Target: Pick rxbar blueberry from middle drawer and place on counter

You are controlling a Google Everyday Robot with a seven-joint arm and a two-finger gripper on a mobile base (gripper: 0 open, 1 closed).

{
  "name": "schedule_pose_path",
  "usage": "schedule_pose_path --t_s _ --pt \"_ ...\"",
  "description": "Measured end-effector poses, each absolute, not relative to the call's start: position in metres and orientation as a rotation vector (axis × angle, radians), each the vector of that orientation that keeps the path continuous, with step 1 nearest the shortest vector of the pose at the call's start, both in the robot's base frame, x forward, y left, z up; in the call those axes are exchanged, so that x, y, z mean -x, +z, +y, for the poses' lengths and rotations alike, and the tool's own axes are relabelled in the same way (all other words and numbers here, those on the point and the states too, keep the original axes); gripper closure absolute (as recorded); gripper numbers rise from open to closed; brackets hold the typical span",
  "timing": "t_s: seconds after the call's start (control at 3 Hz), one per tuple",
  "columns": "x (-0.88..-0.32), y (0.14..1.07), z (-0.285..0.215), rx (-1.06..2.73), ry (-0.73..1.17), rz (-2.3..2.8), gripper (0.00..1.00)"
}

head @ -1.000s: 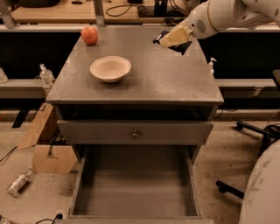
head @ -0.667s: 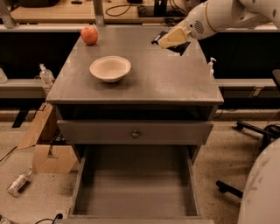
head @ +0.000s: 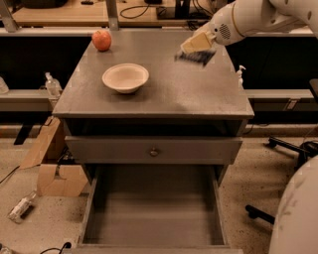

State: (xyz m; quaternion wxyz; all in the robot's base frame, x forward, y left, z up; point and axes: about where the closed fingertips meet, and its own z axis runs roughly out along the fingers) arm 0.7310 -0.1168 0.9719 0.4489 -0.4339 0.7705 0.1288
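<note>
over the far right part of the counter (head: 198,96) hangs the gripper (head: 191,45), its tan tip pointing down and left. the rxbar blueberry (head: 196,57) shows as a dark smear right under that tip, low over the slab; whether it is gripped or loose cannot be told. a pale bowl (head: 125,78) and a red apple (head: 102,40) sit further left. below, the middle drawer (head: 149,213) stands pulled out

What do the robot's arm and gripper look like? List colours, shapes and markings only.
The arm is glossy white, with rounded shells and a small round patch of dark dots near the wrist. The gripper, above the far right of the counter, is pale tan and wedge-shaped.
</note>
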Motion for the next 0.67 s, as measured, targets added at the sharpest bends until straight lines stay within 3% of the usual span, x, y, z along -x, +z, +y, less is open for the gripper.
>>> schedule_pose_path --t_s 0.33,0.67 --pt "-0.7313 0.9708 -0.1149 1.076 0.322 1.906 0.0" --pt "-0.7313 0.9708 -0.1149 1.076 0.322 1.906 0.0"
